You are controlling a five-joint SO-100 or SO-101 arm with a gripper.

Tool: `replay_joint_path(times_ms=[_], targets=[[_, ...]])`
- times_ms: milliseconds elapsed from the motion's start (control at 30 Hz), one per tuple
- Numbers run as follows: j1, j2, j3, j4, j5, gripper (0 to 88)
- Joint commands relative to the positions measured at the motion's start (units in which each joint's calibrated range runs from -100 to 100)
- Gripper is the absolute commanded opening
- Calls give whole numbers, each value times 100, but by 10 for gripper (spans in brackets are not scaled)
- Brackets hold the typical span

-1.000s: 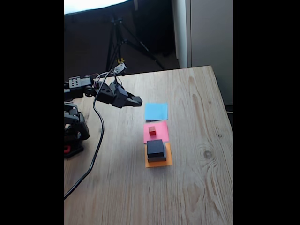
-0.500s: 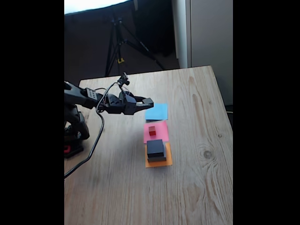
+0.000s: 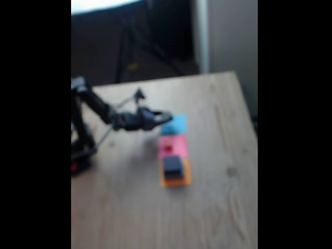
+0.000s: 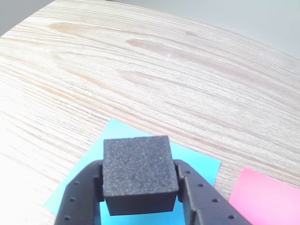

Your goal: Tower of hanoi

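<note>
We see a small black cube squeezed between the gripper fingers, above the blue paper square, pink paper square at four o'clock in the wrist view, cube faces square to the fingers, wooden table around, fixed view blurred, stacked black block on orange square.

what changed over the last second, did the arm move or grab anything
The arm stretched rightward across the table in the fixed view, carrying the gripper from its left part to the blue square's edge. The wrist view shows it shut on the small black cube. The red cube and black stack stayed put.
</note>
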Motion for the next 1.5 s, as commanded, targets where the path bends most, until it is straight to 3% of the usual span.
replay_joint_path(times_ms=[0,633,1467], targets=[[-43,305,-499,-233,87,15],[-26,1002,-362,-727,87,15],[99,722,-408,-735,87,261]])
